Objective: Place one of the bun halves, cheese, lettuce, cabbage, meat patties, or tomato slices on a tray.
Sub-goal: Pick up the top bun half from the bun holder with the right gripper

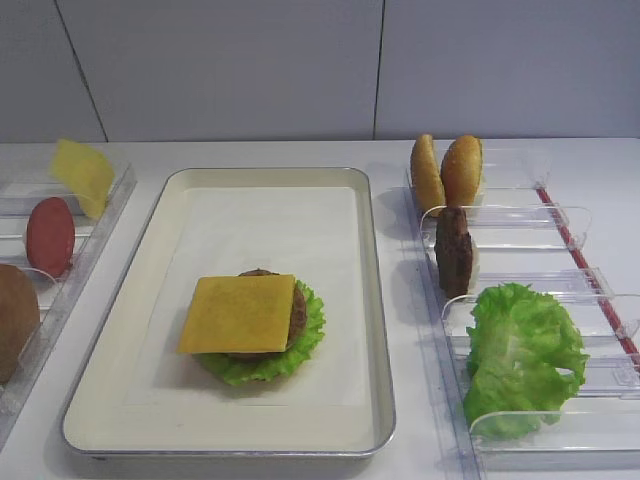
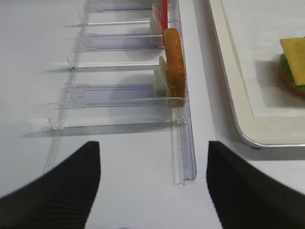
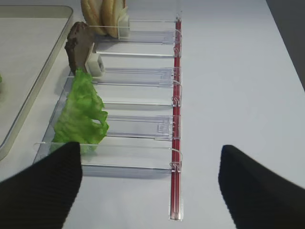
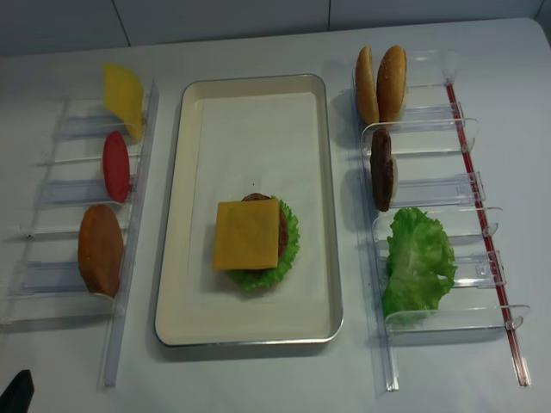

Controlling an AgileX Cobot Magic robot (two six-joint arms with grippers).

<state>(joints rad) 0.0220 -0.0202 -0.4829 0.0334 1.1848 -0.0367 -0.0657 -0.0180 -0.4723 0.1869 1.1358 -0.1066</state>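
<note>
A plain white table (image 1: 300, 155) under grey wall panels carries the large shallow cream-white tray with a raised metal rim (image 4: 323, 198). On its paper liner sits a stack: ruffled green lettuce (image 4: 288, 249), a dark brown meat patty (image 4: 282, 237) and a flat orange-yellow cheese square (image 4: 247, 233) on top, toward the tray's near end. Right of the tray, a clear plastic rack (image 4: 430, 185) holds two golden-brown bun halves (image 4: 381, 83) on edge at the far end, a spare patty (image 4: 381, 169) and a spare lettuce leaf (image 4: 417, 261). Left of the tray stand a cheese slice (image 4: 123, 96), a dull-red tomato slice (image 4: 115, 165) and a plain brown round piece (image 4: 101, 249).

The right gripper (image 3: 150, 183) hovers near that rack's near end, its dark fingers (image 3: 45, 186) spread wide and empty; the left gripper (image 2: 152, 188) stands partly open and empty by the left rack.

Judging by the stack, tomato or a bun top would fit next. Whichever piece, pinch it by its upright edge, lift clear of the dividers, then lower it centred on the cheese.
</note>
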